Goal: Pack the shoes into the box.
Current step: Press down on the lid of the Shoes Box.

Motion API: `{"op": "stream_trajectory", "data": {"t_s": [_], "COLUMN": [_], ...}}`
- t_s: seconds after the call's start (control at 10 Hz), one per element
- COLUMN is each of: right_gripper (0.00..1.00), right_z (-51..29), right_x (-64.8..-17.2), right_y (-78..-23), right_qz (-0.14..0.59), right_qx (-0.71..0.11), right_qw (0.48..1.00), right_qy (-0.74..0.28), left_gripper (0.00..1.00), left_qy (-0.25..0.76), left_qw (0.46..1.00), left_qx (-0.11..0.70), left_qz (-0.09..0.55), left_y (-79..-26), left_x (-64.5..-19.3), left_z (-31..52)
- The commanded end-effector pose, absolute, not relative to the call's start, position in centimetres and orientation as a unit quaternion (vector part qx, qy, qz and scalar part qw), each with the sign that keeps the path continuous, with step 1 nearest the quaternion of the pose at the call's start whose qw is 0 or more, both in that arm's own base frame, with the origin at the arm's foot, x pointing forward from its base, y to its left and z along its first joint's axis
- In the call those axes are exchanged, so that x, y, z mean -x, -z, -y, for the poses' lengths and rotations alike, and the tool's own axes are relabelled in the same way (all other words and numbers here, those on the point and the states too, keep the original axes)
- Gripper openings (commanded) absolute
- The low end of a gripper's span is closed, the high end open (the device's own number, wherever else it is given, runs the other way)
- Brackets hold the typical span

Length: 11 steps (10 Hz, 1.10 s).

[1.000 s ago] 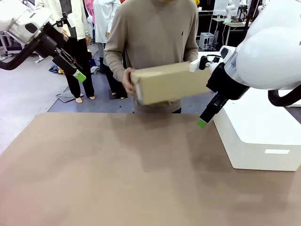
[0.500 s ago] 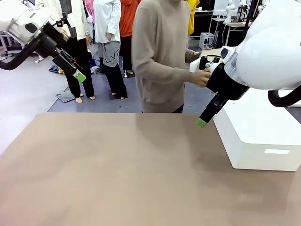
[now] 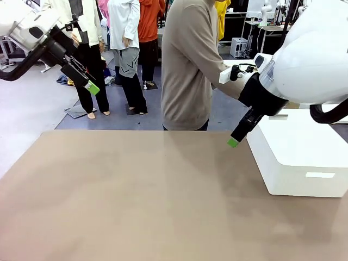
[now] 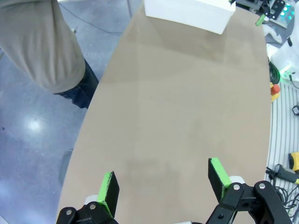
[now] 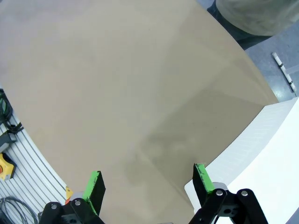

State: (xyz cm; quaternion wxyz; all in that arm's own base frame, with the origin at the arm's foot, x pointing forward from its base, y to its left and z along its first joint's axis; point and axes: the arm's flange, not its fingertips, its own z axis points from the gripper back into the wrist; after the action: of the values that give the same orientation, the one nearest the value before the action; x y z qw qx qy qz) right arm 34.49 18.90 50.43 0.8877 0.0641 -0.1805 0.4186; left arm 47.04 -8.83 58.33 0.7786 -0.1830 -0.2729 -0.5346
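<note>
Shoes and box: we see neither on the table (image 3: 136, 196); we cannot tell where they are. The person (image 3: 190, 65) at the far edge stands turned toward the white block (image 3: 299, 157). Left gripper (image 4: 161, 184) hangs high over the left side, fingers wide apart, nothing between. Right gripper (image 5: 147, 186) hovers beside the block, fingers likewise apart and empty. Our judgement: wait. We hold both arms up and clear so the person can set things down mid-table.
</note>
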Motion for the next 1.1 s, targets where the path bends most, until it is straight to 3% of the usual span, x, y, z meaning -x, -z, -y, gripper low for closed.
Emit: {"op": "stream_trajectory", "data": {"t_s": [0.0, 1.0], "right_gripper": [1.0, 1.0], "right_z": [-18.82, -18.82], "right_x": [-34.59, -34.59], "right_y": [-50.52, -50.52], "right_qz": [0.182, 0.182], "right_qx": [-0.063, -0.063], "right_qw": [0.887, 0.887], "right_qy": [-0.42, -0.42], "left_gripper": [1.0, 1.0], "left_qy": [0.537, 0.537], "left_qw": [0.777, 0.777], "left_qx": [0.181, 0.181], "left_qz": [0.273, 0.273], "left_y": [-58.49, -58.49], "left_x": [-47.04, -47.04], "left_z": [8.61, 8.61]}}
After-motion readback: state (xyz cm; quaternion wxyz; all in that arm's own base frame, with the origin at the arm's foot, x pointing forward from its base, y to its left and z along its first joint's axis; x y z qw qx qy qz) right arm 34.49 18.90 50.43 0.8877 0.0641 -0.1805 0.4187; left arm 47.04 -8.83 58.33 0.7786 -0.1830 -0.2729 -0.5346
